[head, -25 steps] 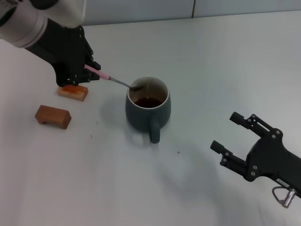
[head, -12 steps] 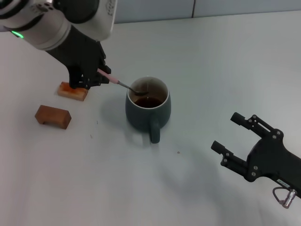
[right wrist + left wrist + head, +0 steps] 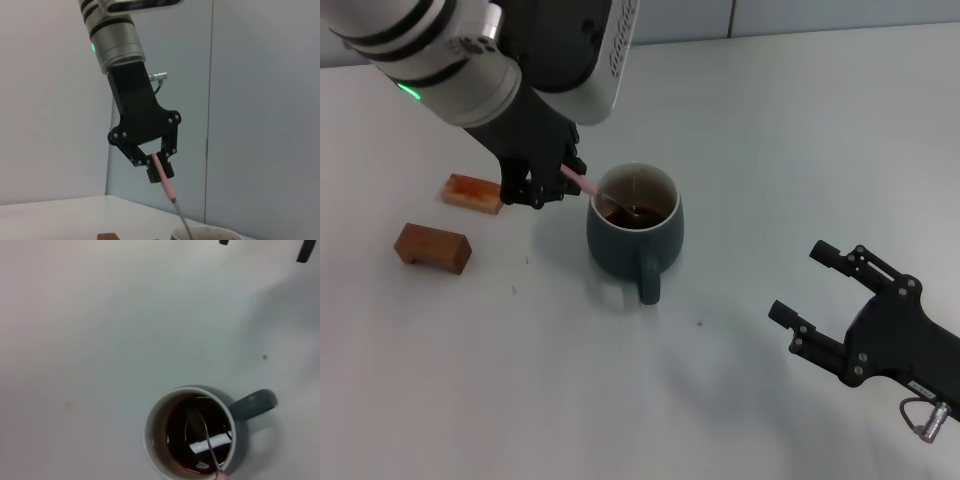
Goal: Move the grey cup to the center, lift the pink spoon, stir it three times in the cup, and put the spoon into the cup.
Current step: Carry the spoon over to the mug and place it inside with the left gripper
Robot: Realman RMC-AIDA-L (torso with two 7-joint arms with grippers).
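Head view: grey cup [image 3: 634, 233] sat upright on the white counter [image 3: 790, 150], roughly mid-scene, handle toward the robot, brown liquid inside. L gripper [image 3: 552, 181] was just left of the cup, above the counter, fingers pinching the pink spoon [image 3: 598, 193] by the pink handle end. Spoon slanted down to the right over the rim, metal neck and bowl inside the cup, bowl in or at the liquid; couldn't tell how deep.

Two brown blocks lay left of the cup, apart from it: an orange-topped block [image 3: 473, 193] just beside the L gripper, and a darker block [image 3: 432, 247] nearer the robot.

R gripper [image 3: 813, 295] was low at the right, well apart from the cup, fingers spread, holding nothing.

L wrist view, from above: cup [image 3: 192, 435] w/ dark liquid, thin spoon neck [image 3: 209, 447] crossing it near the rim on the handle side.

R wrist view: L gripper [image 3: 157, 167] w/ fingers pressed on the pink handle [image 3: 165, 184], neck running down into the cup rim [image 3: 205, 233].
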